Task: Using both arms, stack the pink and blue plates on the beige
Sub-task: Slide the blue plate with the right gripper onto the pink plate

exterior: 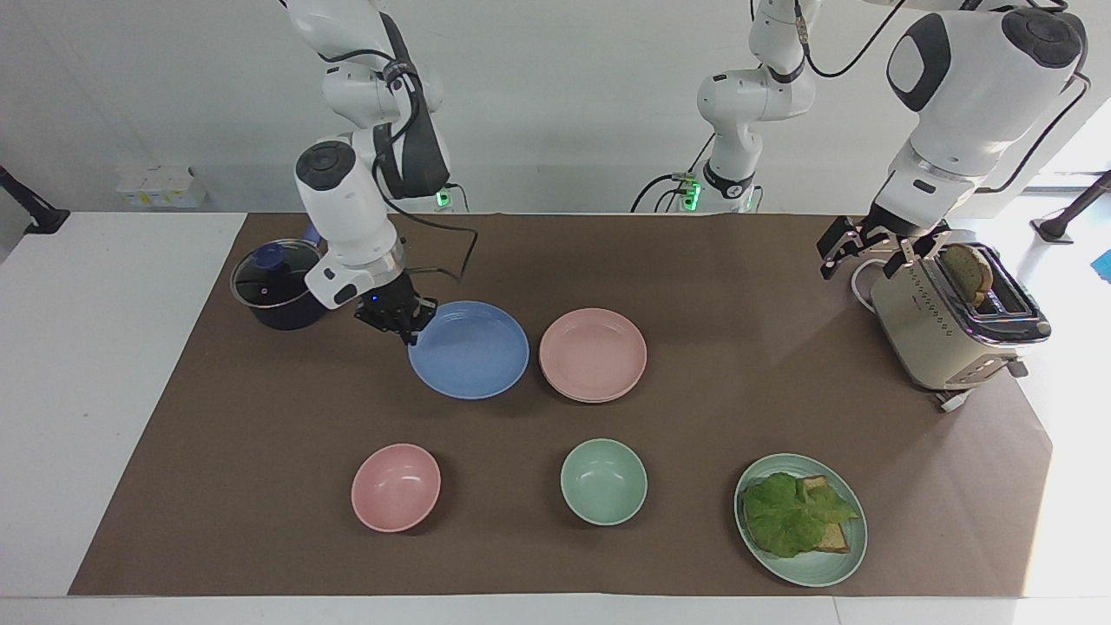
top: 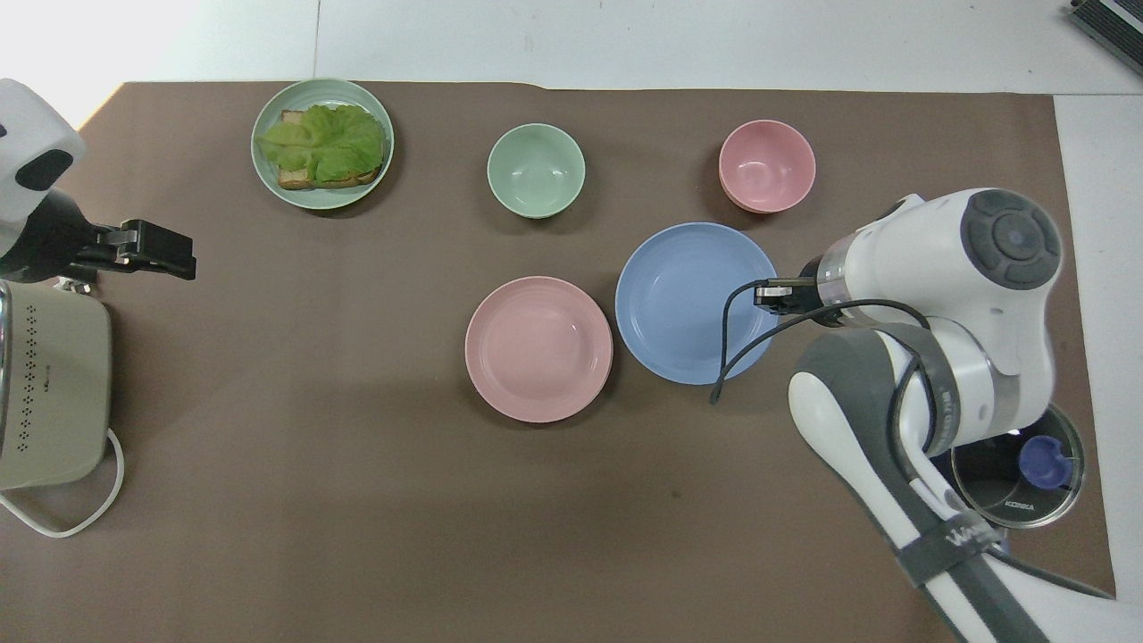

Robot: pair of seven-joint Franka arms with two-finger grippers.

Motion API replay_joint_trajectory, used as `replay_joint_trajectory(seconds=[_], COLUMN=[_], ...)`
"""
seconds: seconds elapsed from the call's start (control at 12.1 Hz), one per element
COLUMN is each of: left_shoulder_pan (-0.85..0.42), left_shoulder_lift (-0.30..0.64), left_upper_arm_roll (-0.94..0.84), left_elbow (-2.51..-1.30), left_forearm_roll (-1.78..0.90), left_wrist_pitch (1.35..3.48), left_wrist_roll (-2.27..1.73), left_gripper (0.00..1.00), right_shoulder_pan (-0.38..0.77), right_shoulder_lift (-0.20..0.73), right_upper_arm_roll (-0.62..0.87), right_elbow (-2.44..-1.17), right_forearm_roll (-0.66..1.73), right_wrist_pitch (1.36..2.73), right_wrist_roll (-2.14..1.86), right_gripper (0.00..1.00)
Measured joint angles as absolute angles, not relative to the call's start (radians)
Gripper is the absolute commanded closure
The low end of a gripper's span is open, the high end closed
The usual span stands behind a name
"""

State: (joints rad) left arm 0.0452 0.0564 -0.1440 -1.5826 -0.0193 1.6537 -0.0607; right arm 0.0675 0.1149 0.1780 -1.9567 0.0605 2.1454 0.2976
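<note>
My right gripper (exterior: 408, 327) (top: 773, 296) is shut on the rim of the blue plate (exterior: 473, 351) (top: 688, 308). It holds the plate well above the mat, right beside the pink plate (exterior: 593, 351) (top: 538, 348), at the side toward the right arm's end. The pink plate lies in the middle of the mat. A thin pale rim (exterior: 583, 398) shows under its edge, which looks like the beige plate, otherwise hidden. My left gripper (exterior: 859, 247) (top: 147, 250) hangs open and empty beside the toaster, waiting.
A cream toaster (exterior: 933, 334) (top: 49, 384) holding bread stands at the left arm's end. A dark pot with a glass lid (exterior: 269, 286) (top: 1018, 473) sits at the right arm's end. Farther from the robots lie a pink bowl (exterior: 396, 486), a green bowl (exterior: 603, 480) and a green plate (exterior: 846, 555) with lettuce on toast.
</note>
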Motion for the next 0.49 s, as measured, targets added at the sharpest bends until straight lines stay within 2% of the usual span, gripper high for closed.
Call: replay_joint_trajectory(seconds=[0.49], left_shoulder_pan=[0.045], left_shoulder_lift=[0.056], left_upper_arm_roll=[-0.144], left_elbow=[-1.583], left_forearm_roll=[-0.019], left_wrist_pitch=[1.654], left_wrist_roll=[-0.061], left_gripper=[0.0], right_shoulder_pan=[0.207], right_shoulder_lift=[0.139], right_upper_arm_roll=[0.181], right_elbow=[-1.976], right_forearm_roll=[0.18], right_wrist_pitch=[2.181], right_wrist_roll=[0.346], right_gripper=[1.0])
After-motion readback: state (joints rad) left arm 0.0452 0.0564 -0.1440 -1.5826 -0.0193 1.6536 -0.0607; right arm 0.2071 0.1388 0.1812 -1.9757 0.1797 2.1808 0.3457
